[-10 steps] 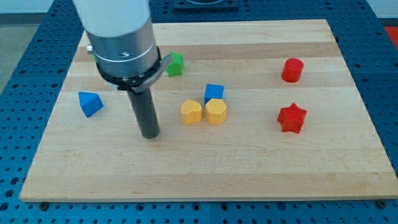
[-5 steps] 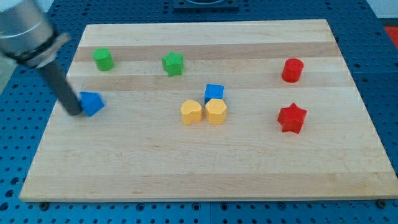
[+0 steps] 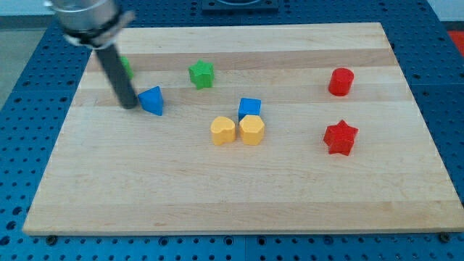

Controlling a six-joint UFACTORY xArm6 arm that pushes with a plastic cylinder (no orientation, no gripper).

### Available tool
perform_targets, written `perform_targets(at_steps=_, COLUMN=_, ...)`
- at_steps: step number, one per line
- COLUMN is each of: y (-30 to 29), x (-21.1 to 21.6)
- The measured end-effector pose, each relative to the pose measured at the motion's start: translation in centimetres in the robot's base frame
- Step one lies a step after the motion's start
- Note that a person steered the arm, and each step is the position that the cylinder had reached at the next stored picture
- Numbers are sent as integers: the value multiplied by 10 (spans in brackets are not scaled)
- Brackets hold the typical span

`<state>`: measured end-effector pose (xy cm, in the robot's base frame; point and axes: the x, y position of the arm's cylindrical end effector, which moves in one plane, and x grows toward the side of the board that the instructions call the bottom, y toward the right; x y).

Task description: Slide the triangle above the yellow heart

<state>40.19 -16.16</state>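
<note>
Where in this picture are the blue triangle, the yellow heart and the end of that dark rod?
blue triangle (image 3: pixel 152 101): camera view, on its front face.
yellow heart (image 3: pixel 222 130): camera view, on its top face.
my tip (image 3: pixel 130 106): camera view, at the rod's very end, at the triangle's left side.

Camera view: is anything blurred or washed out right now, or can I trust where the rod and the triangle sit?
Camera view: the arm's upper body at the view's top left is motion-smeared, but my tip reads clearly, just left of the blue triangle. The yellow heart and the other blocks are sharp. Lighting is even, shadows are soft and short, and there is no glare on the board.
</note>
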Motion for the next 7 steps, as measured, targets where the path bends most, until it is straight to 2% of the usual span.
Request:
perform_targets(at_steps=1, y=77, x=0)
perform_targets(at_steps=3, y=38, x=-14)
perform_targets(at_steps=5, y=111, x=-7)
perform_targets(at_steps=6, y=123, x=-5)
perform_targets(at_steps=7, y=107, x=-19)
